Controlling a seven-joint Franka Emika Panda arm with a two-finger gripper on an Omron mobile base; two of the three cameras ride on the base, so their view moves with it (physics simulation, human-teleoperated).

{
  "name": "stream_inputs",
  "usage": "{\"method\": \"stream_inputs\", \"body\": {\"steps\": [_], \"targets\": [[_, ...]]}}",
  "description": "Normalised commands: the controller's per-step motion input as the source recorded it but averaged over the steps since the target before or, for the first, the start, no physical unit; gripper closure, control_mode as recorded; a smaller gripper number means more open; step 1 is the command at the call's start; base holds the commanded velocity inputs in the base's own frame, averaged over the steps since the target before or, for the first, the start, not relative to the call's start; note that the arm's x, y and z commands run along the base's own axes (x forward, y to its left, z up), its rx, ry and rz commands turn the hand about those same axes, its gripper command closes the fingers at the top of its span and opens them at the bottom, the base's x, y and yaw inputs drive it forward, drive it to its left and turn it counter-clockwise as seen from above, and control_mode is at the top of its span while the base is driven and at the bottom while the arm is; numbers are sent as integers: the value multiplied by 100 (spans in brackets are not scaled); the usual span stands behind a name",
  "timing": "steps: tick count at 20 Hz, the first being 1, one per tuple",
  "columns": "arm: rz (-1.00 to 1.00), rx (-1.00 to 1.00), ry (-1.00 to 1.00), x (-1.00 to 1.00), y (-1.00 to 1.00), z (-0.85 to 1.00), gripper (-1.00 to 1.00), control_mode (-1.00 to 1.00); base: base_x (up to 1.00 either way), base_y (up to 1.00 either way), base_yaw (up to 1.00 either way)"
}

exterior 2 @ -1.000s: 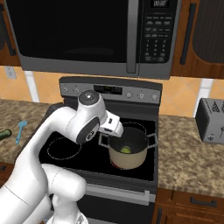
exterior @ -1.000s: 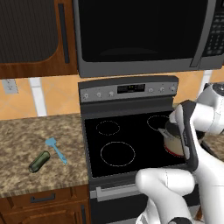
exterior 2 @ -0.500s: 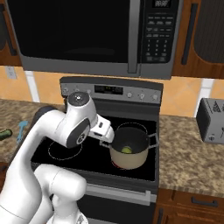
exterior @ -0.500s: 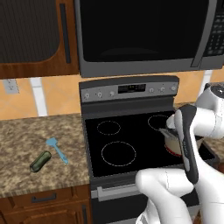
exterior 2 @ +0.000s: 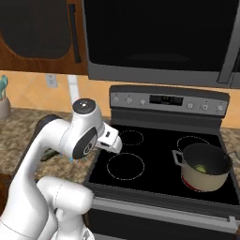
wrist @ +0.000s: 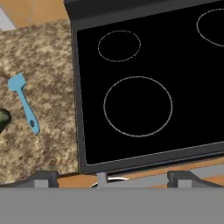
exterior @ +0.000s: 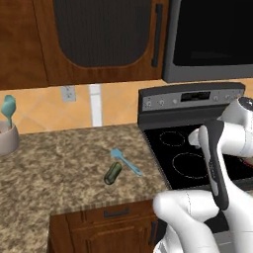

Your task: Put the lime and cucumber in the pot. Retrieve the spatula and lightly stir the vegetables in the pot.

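Jaws apart and empty, with both dark finger tips of the gripper just rising at the lower edge of the hand view, aimed down at the black glass stovetop. Held over the front left burner ring, well clear of every object, probably in transit toward the counter.

Resting in the beige pot on the front right burner: the small yellow-green lime, lying on the dark bottom. So half of the loading looks done.

Lying on the speckled granite counter left of the stove: the short dark green cucumber, with the light-blue spatula just beside it, blade pointing away toward the wall and handle toward the counter's front edge. Close together but seemingly not touching, though hard to tell. Likely next: swinging left and down to the cucumber, hence the wide-spread fingers.

Standing further left by the wall: a pale utensil holder with a teal tool poking out.
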Motion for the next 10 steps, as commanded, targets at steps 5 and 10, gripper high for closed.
{"method": "stream_inputs", "body": {"steps": [5,10], "targets": [[0,-1,5,2,67,0,-100,-100,0,20,0],[0,0,15,19,98,-26,-100,-100,0,0,0]]}}
